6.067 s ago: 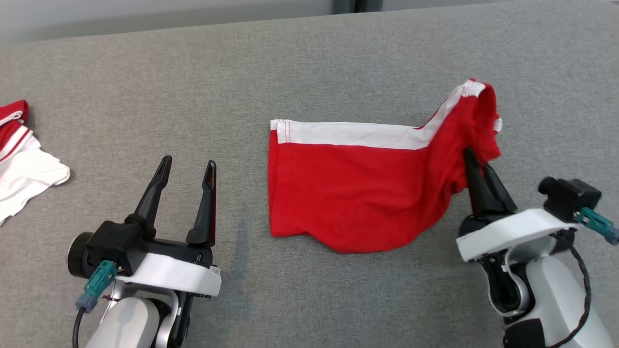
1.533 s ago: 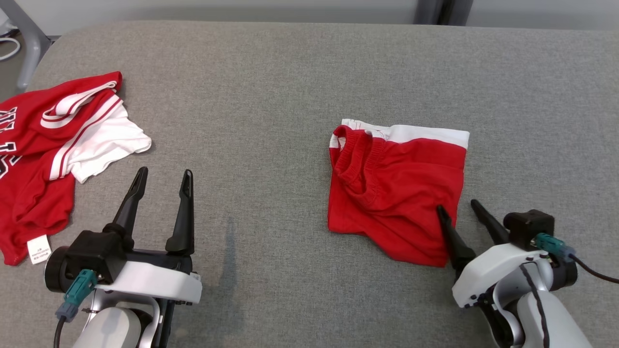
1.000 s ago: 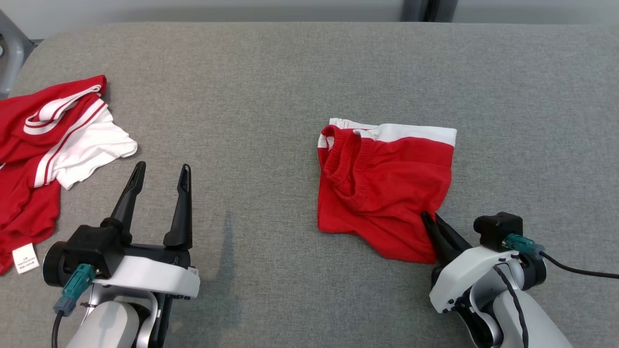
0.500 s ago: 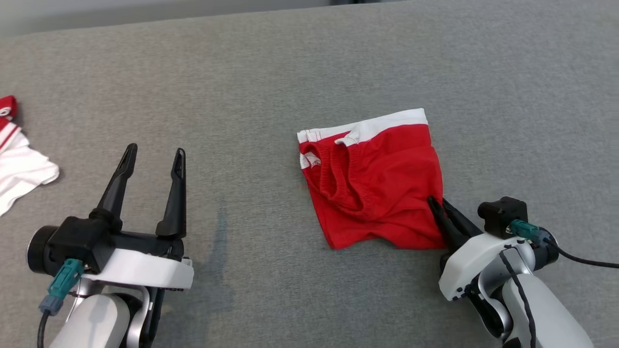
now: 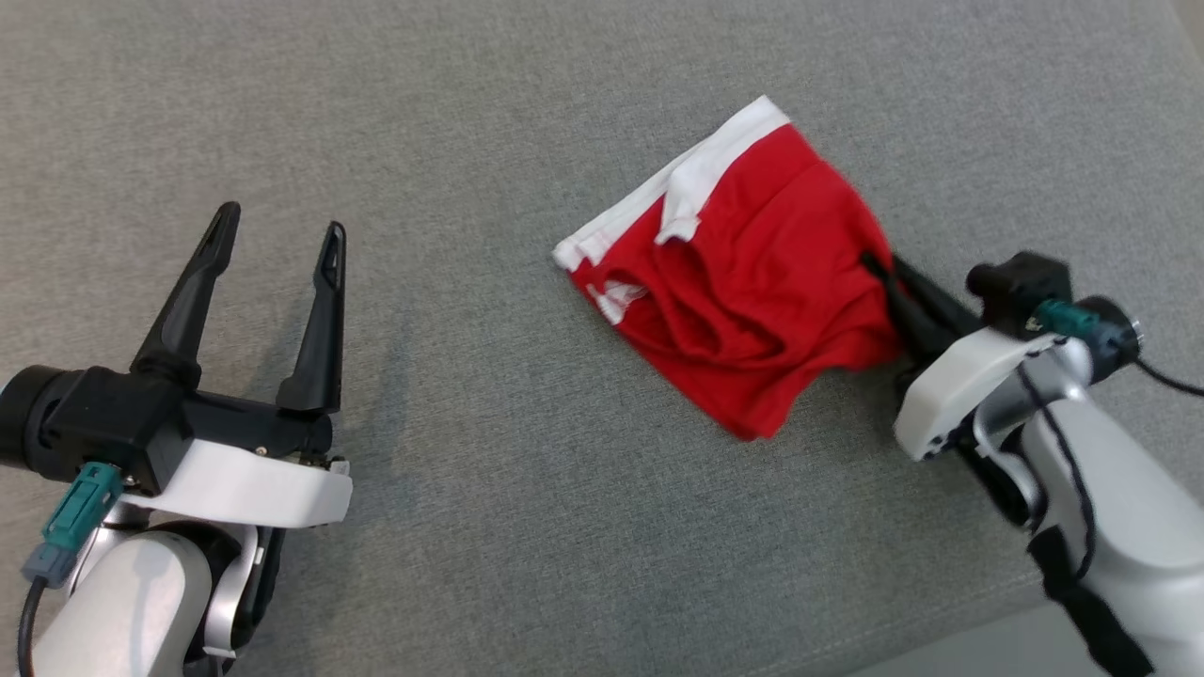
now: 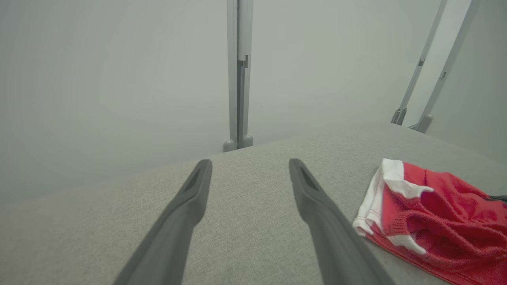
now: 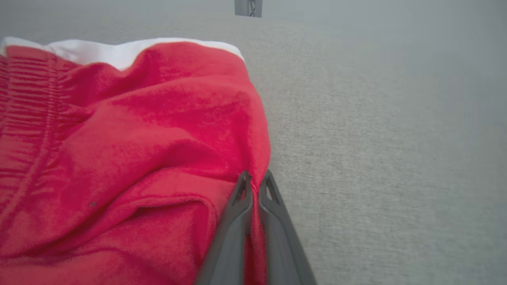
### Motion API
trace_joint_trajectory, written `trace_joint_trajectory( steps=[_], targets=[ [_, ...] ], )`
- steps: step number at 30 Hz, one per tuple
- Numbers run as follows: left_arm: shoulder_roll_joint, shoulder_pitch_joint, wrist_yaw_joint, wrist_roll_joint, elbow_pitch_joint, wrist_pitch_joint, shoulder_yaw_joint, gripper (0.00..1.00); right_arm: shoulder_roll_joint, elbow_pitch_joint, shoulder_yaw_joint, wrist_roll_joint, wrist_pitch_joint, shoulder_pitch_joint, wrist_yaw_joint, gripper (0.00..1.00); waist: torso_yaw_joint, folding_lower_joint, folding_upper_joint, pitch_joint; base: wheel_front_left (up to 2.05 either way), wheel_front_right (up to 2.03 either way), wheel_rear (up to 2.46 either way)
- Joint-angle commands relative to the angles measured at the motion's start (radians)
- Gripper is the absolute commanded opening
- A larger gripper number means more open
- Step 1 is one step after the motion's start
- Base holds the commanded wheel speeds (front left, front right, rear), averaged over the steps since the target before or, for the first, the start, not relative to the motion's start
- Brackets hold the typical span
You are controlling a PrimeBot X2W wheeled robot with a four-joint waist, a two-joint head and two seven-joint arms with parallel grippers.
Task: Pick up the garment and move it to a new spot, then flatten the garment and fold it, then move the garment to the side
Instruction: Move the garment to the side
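Observation:
The garment [image 5: 752, 291], a folded pair of red shorts with a white band, lies slanted on the grey surface right of centre. My right gripper [image 5: 879, 268] is shut on its right edge; in the right wrist view the fingers [image 7: 253, 186] pinch a fold of the red cloth [image 7: 130, 150]. At the lower left my left gripper [image 5: 277, 235] stands open and apart from the cloth, with nothing between its fingers. The left wrist view has the garment [image 6: 435, 213] to the right of that gripper [image 6: 249, 166].
The grey padded surface [image 5: 489, 122] stretches all around the garment. Its front edge [image 5: 941, 639] runs along the lower right. Metal frame posts [image 6: 237, 75] stand behind the surface's far edge in the left wrist view.
The camera has swung, so the other red and white clothing at the left has left the view. My right gripper, still shut on the garment, has dragged it, turning it to a slant.

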Motion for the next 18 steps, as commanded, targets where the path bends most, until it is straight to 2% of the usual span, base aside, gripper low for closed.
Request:
trace_joint_trajectory(
  steps=[1, 2, 11, 15, 18],
  targets=[
    [0.01, -0.021, -0.005, 0.007, -0.007, 0.005, 0.003, 1.0, -0.019, 0.01, -0.006, 0.008, -0.016, -0.029, -0.003, 0.0, -0.042, 0.0, 0.0, 0.05, 0.0, 0.0, 0.0],
    [0.02, -0.038, -0.007, 0.016, -0.023, 0.017, 0.0, 1.0, -0.051, 0.042, -0.007, 0.025, -0.033, -0.074, -0.003, 0.0, -0.056, 0.0, 0.0, 0.071, 0.0, 0.0, 0.0],
    [0.05, -0.107, -0.021, 0.052, -0.076, 0.07, -0.024, 1.0, -0.203, 0.23, -0.046, 0.091, -0.116, -0.25, -0.003, 0.0, -0.085, 0.0, 0.0, 0.16, 0.0, 0.0, 0.0],
    [0.056, -0.128, -0.029, 0.062, -0.089, 0.084, -0.036, 1.0, -0.245, 0.316, -0.096, 0.113, -0.142, -0.291, -0.003, 0.0, -0.084, 0.0, 0.0, 0.184, 0.0, 0.0, 0.0],
    [0.062, -0.137, -0.032, 0.064, -0.094, 0.09, -0.038, 1.0, -0.253, 0.356, -0.126, 0.132, -0.156, -0.307, -0.003, 0.0, -0.084, 0.0, 0.0, 0.193, 0.0, 0.0, 0.0]
  ],
)
